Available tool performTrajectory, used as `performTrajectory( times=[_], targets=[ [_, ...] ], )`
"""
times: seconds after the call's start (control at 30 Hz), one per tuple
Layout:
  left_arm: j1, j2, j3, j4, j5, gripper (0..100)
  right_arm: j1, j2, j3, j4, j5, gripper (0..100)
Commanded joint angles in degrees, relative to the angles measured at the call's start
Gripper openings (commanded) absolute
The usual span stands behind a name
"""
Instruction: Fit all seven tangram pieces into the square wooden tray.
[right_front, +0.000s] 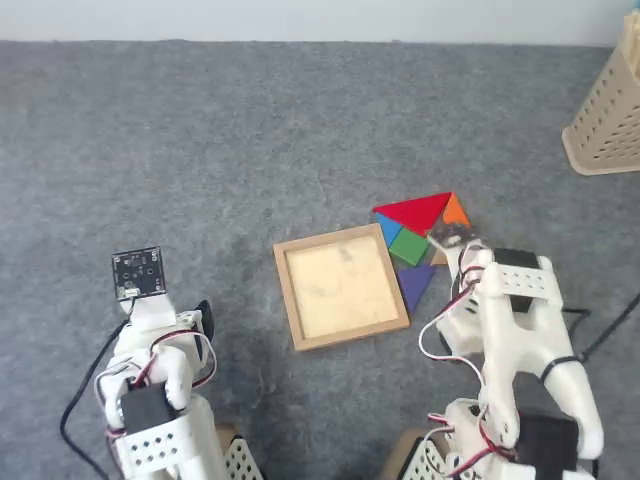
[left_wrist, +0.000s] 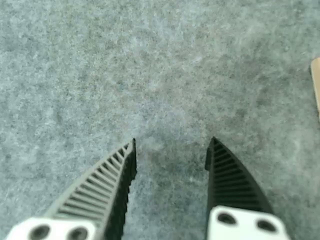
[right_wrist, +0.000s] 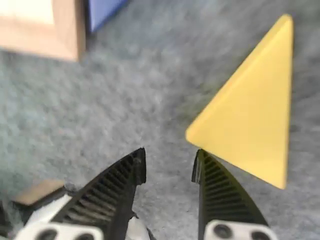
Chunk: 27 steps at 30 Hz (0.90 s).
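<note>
1. Near the middle of the grey table (right_front: 200, 130), the square wooden tray (right_front: 287, 297), flat and empty. None of the seven pieces fitted yet.
2. Just beside the tray's right edge and far right corner, a tight cluster of pieces: red triangle (right_front: 415, 212), orange piece (right_front: 457, 210), green square (right_front: 408, 246), blue piece (right_front: 388, 230) and purple triangle (right_front: 415, 284). With the yellow one below, six counted; a seventh not made out.
3. Flat on the table near a corner of the tray, the yellow triangle (right_wrist: 250, 115).
4. Low over the table, the right claw (right_wrist: 167, 162), jaws apart and holding nothing. Yellow triangle just beside one jaw tip, not between the two.
5. Likely step in hand: picking up the yellow triangle. To do it well: shift sideways until the piece sits between the jaws, go low enough to catch its thin edges, close across a narrow part, lift clear of the tray's rim, then set it down snug into a corner. Avoid nudging the cluster.
6. Well apart from the tray, on its left, the left claw (left_wrist: 172, 150), jaws spread, empty, above bare table.
7. At the far right corner, a cream perforated basket (right_front: 605, 110).
8. No legible writing or labels anywhere; marks on the small dark board (right_front: 137, 272) above the left arm too small to read.
</note>
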Motion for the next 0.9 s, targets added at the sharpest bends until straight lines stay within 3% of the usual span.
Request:
performTrajectory(
  times=[0.0, 0.17, 0.37, 0.57, 0.7, 0.87],
  targets=[
    [0.09, -0.88, -0.75, 0.26, -0.26, 22, -1.45, -2.42, -9.41, -0.57, -4.04, 16.5],
    [0.09, -0.88, -0.75, 0.26, -0.26, 22, -1.19, -2.51, -17.93, 4.79, -2.81, 16.5],
    [0.09, -0.88, -0.75, 0.26, -0.26, 22, 0.75, -2.95, -21.98, 19.03, 17.49, 16.5],
    [0.09, -0.88, -0.75, 0.26, -0.26, 22, 12.62, -2.51, -18.29, 18.68, 39.12, 16.5],
    [0.09, -0.88, -0.75, 0.26, -0.26, 22, 17.89, -2.51, -10.73, 7.96, 39.21, 16.5],
    [0.09, -0.88, -0.75, 0.26, -0.26, 22, 16.92, -2.51, -1.32, -1.54, 34.73, 16.5]
  ],
)
